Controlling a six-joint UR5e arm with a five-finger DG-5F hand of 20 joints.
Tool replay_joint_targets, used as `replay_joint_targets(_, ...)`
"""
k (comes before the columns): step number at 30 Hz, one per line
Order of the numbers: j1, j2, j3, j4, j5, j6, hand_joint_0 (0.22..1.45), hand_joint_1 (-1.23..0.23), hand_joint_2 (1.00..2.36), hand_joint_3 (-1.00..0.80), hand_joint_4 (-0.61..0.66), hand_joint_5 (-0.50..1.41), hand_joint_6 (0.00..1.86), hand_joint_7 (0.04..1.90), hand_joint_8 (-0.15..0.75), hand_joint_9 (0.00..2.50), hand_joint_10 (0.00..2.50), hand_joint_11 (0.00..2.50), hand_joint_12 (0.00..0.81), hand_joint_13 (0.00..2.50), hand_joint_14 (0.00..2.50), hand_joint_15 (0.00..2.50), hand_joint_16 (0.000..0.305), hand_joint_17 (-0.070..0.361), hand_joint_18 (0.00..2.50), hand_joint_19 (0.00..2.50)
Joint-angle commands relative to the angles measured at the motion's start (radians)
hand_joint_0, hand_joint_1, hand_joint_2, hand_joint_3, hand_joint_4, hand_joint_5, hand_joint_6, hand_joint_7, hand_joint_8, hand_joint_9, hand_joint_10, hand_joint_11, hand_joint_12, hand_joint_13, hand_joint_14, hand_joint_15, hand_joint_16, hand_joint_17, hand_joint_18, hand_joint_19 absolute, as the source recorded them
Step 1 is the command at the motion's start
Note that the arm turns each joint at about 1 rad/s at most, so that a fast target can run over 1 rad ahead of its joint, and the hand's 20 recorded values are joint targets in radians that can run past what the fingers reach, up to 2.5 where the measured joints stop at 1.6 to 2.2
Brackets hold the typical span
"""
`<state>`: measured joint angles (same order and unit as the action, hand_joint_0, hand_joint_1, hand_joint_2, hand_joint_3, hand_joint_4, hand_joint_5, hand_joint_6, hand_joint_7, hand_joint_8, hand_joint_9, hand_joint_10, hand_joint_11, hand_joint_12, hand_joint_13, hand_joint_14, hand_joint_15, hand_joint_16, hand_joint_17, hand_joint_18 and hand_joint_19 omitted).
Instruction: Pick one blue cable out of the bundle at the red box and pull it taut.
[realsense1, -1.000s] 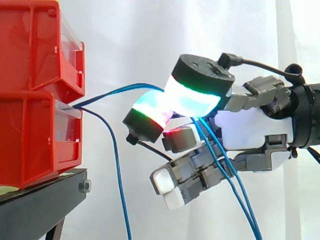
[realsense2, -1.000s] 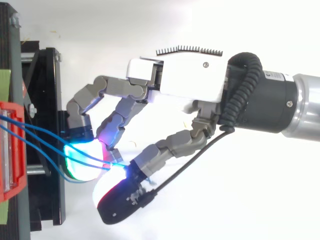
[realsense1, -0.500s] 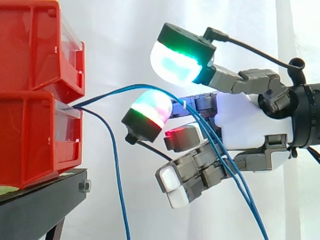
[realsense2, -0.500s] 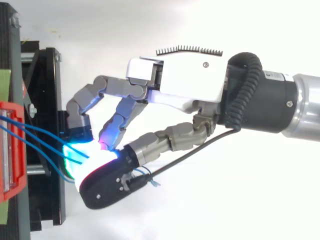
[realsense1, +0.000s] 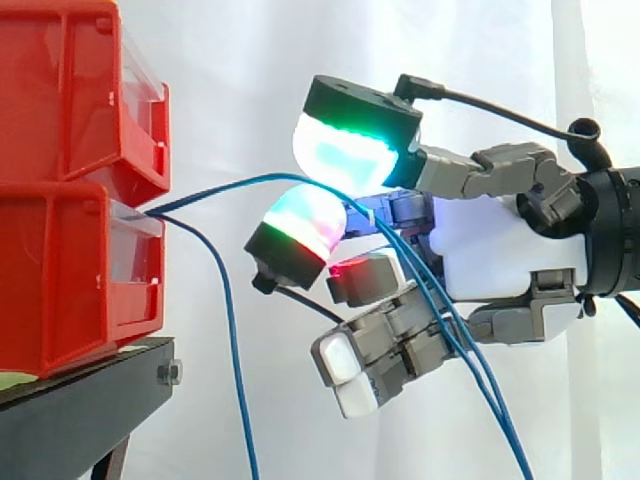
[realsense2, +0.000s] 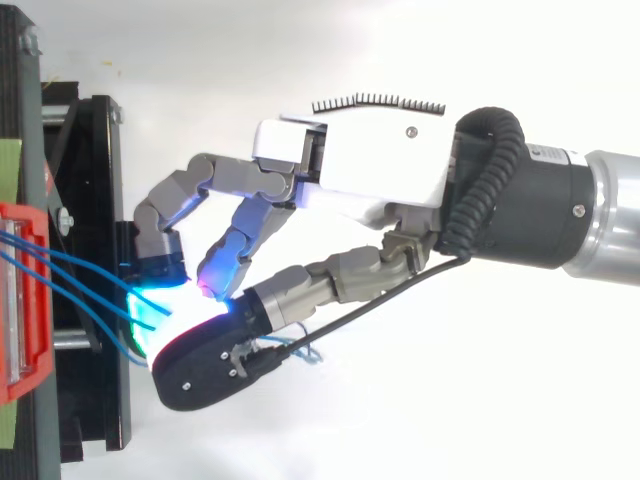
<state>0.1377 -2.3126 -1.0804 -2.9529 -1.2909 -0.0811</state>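
The red box (realsense1: 60, 270) sits on its black stand (realsense1: 70, 395), the hand (realsense1: 500, 250) is near its right side, level with the lower bin, and the blue cables (realsense1: 482, 398) run slack from that bin through the hand; whether they are gripped cannot be told.

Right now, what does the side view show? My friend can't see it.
A grey and white robot hand reaches in from the right toward stacked red plastic bins on a black stand. Thin blue cables run from the bins across the robot hand and hang down.
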Motion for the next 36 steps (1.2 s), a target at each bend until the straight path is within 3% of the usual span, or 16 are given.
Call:
replay_joint_targets(1,0.000,0.001,0.001,0.000,0.001,0.000,0.72,-0.82,1.00,-0.50,-0.02,-0.15,0.89,1.13,0.291,1.11,0.02,1.14,0.366,0.91,0.02,0.59,0.046,0.103,0.80,0.34)
replay_joint_targets(4,0.000,-0.001,0.001,0.000,0.001,0.001,0.72,-0.84,1.00,-0.50,-0.04,-0.15,0.88,1.13,0.295,1.11,0.02,1.14,0.369,0.91,0.02,0.58,0.046,0.103,0.80,0.32)
replay_joint_targets(9,0.000,-0.001,0.001,0.000,0.001,0.001,0.67,-0.91,1.00,-0.50,0.01,-0.15,0.88,0.93,0.282,1.11,0.02,1.17,0.364,0.90,0.02,0.60,0.045,0.102,0.80,0.33)
replay_joint_targets(13,0.000,0.001,0.001,0.000,0.001,0.001,0.58,-0.99,1.00,-0.50,0.04,-0.14,0.90,1.03,0.281,1.13,0.01,1.17,0.364,0.91,0.02,0.60,0.046,0.103,0.81,0.34)
replay_joint_targets(18,0.000,0.001,0.001,0.000,-0.004,0.001,0.44,-0.89,1.00,-0.50,0.06,-0.14,0.91,0.96,0.326,1.14,0.01,1.15,0.409,0.92,0.02,0.60,0.055,0.124,0.84,0.36)
replay_joint_targets(24,0.000,0.001,0.001,-0.003,-0.004,0.003,0.40,-0.77,1.00,-0.50,0.08,-0.15,0.91,0.89,0.349,1.13,0.01,1.15,0.437,0.92,0.02,0.60,0.061,0.137,0.85,0.35)
replay_joint_targets(29,0.000,-0.001,0.001,-0.003,-0.004,0.003,0.51,-0.59,1.00,-0.50,0.04,-0.15,0.89,0.94,0.307,1.11,0.02,1.16,0.398,0.88,0.02,0.61,0.052,0.118,0.76,0.41)
replay_joint_targets(36,-0.001,0.001,0.001,-0.003,-0.004,0.003,0.64,-0.74,1.00,-0.44,0.03,-0.16,0.90,0.96,0.285,1.07,0.02,1.16,0.375,0.87,0.02,0.61,0.048,0.109,0.73,0.40)
